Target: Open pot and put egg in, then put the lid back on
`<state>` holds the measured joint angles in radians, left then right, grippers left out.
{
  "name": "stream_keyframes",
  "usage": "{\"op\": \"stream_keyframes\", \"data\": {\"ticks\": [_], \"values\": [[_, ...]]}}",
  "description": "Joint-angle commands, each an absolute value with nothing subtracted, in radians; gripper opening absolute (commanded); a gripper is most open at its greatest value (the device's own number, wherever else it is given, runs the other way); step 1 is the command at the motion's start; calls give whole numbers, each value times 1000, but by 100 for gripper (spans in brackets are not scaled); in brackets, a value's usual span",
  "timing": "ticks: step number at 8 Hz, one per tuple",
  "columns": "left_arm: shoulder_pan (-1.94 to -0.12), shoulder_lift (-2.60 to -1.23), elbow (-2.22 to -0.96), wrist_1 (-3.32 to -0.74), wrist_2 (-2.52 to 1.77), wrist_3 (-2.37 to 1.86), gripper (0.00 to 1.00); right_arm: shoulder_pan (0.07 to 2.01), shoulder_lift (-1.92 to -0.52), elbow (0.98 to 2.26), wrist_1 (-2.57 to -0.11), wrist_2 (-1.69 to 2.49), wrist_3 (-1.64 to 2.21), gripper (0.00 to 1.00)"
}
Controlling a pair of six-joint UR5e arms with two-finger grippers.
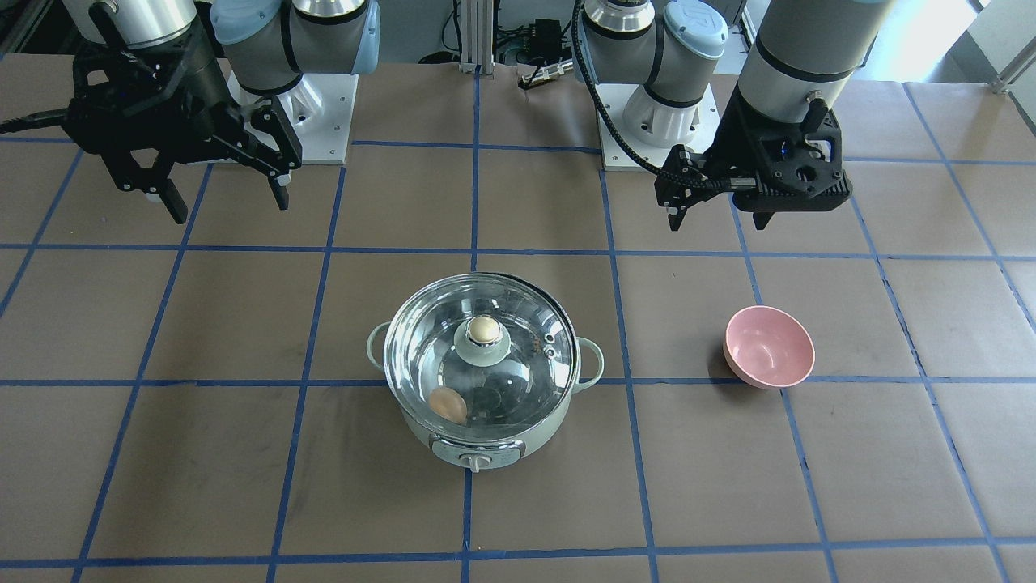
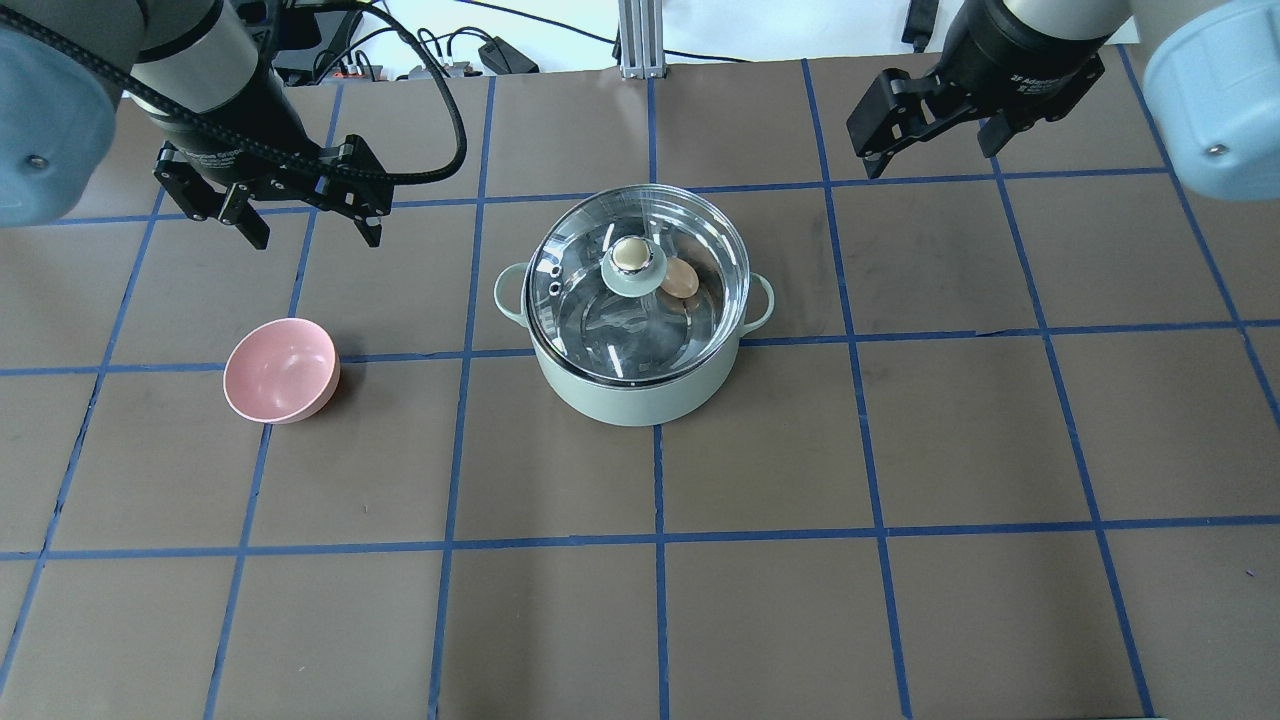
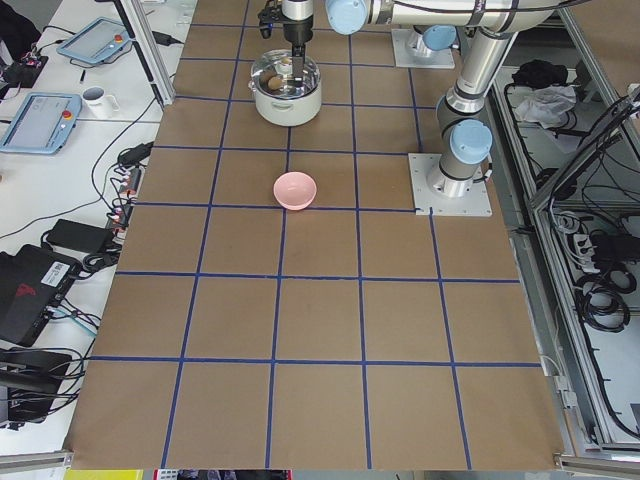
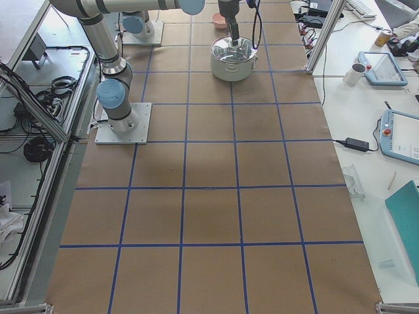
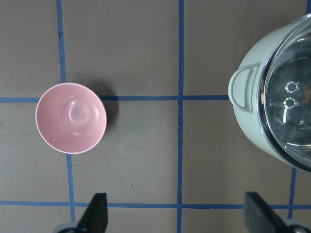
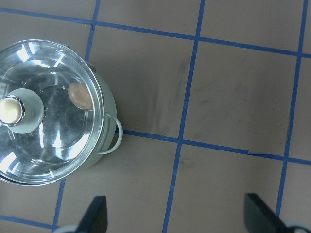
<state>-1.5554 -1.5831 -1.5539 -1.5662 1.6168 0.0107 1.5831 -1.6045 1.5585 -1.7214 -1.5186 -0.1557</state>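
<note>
The mint-green pot [image 2: 630,395] stands mid-table with the glass lid [image 2: 600,320] seated on it. The tan egg [image 2: 680,280] lies inside the pot under the lid, beside the knob, and also shows in the front view [image 1: 447,405] and the right wrist view [image 6: 80,95]. My left gripper [image 2: 316,238] is open and empty, raised between the pot and the pink bowl. My right gripper [image 2: 930,160] is open and empty, raised off the pot's other side. Neither gripper touches anything.
A pink bowl [image 2: 280,370] sits empty on the table on my left side, also in the left wrist view [image 5: 71,118]. The brown table surface has a blue tape grid. The arm bases stand at the robot's edge of the table.
</note>
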Motion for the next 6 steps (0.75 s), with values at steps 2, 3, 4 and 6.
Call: {"op": "stream_keyframes", "data": {"ticks": [2,3,4,6], "values": [[-1555,-1583,-1554,-1566,1617,11,100,1582,-1605,1560,-1717,-1519,-147,100],[-1555,-1583,-1554,-1566,1617,11,100,1582,-1606,1560,-1712,-1520,-147,100],[-1555,-1583,-1554,-1566,1617,11,100,1582,-1606,1560,-1713,-1520,-156,100],[-1555,-1583,-1554,-1566,1617,11,100,1582,-1606,1562,-1713,-1520,-156,100]]}}
